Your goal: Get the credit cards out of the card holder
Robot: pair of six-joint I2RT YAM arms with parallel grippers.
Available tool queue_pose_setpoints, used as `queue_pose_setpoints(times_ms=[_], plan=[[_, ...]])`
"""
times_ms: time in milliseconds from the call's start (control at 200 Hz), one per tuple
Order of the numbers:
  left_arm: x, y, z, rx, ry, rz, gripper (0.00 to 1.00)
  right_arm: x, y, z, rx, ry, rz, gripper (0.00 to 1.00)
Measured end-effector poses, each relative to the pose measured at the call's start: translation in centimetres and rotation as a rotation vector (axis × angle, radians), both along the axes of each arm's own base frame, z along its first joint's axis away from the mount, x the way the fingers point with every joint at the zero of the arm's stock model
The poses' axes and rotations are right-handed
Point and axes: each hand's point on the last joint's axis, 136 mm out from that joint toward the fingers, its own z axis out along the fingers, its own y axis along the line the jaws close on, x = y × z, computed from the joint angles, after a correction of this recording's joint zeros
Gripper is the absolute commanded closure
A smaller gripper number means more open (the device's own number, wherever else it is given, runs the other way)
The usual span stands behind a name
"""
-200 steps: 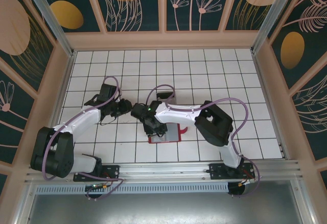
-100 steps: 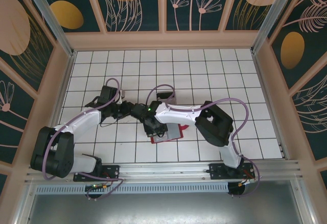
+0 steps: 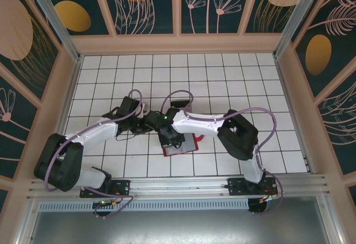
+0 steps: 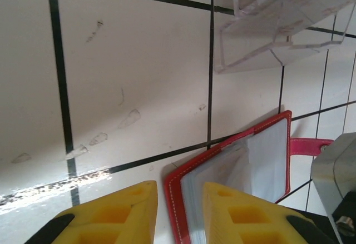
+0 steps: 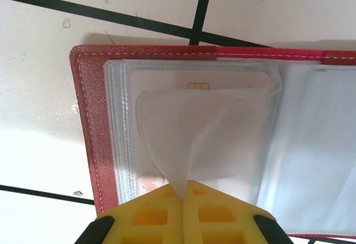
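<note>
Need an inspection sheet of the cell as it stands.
Surface: white tiled table with black grid lines, scuffed.
Job's things: red folding card holder lying open; pale credit card with a gold chip inside a sleeve.
Clutter: transparent plastic box beyond the holder.
Grippers: right gripper shut on clear plastic sleeve; left gripper narrowly parted in the air just short of the holder's edge.
Cables: purple cables looped along both arms, no snag seen.
Surroundings: teal floral wall panels in wooden frames.

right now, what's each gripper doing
left gripper: narrowly open near the card holder corner
right gripper: shut on the card holder's plastic sleeve
</note>
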Motion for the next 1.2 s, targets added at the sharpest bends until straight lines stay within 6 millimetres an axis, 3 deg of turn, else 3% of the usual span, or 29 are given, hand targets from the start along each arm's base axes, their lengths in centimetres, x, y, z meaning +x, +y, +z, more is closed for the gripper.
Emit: queue_pose_setpoints(times_ms=[375, 615, 821, 936, 1196], plan=[[-4.1, -0.5, -2.0, -0.024, 0.078, -0.008, 0.73, 0.0, 1.0, 2.2, 0.201, 0.039, -0.062, 0.92], [-4.5, -2.1, -1.6, -0.055, 0.068, -0.037, 0.75, -0.6, 1.3, 1.6, 0.252, 0.073, -0.089, 0.90], [-5.5, -2.6, -3.3, -0.028, 0.122, -0.064, 0.76, -0.6, 1.1, 2.0, 0.279, 0.071, -0.106, 0.83], [-5.9, -3.0, -3.7, -0.016, 0.139, -0.083, 0.76, -0.6, 0.8, 2.4, 0.287, 0.068, -0.123, 0.80], [-4.9, -4.8, -2.7, -0.027, 0.114, -0.116, 0.76, -0.2, -0.5, 4.5, 0.313, 0.034, -0.141, 0.75]])
